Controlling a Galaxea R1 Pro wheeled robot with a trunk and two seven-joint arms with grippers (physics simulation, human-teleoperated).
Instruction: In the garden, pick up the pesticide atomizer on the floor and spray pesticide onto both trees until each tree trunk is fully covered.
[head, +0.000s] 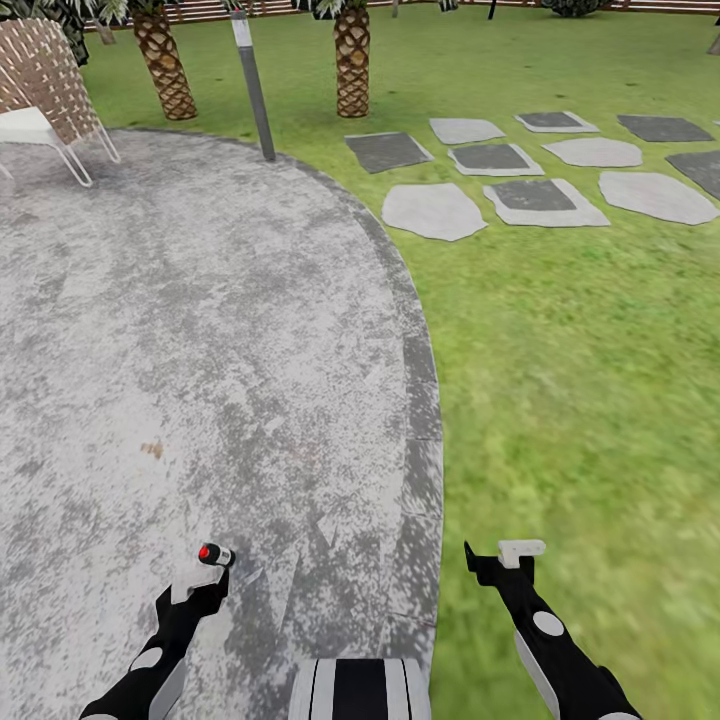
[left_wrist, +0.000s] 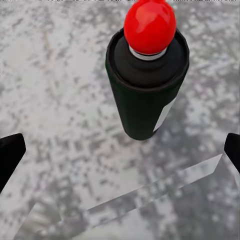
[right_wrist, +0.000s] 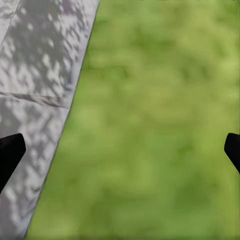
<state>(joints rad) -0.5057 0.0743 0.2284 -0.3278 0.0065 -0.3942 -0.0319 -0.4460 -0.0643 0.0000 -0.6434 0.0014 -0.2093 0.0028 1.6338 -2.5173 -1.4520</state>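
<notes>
My left fingers are hanging spread, empty, just short of the upright pesticide atomizer on the floor; right fingers are idling spread over grass.

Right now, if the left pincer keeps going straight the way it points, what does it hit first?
Most likely the pesticide atomizer, standing upright on the grey paving just ahead of the open left pincer. Depth is unclear, so it may meet the paving beside it.
</notes>
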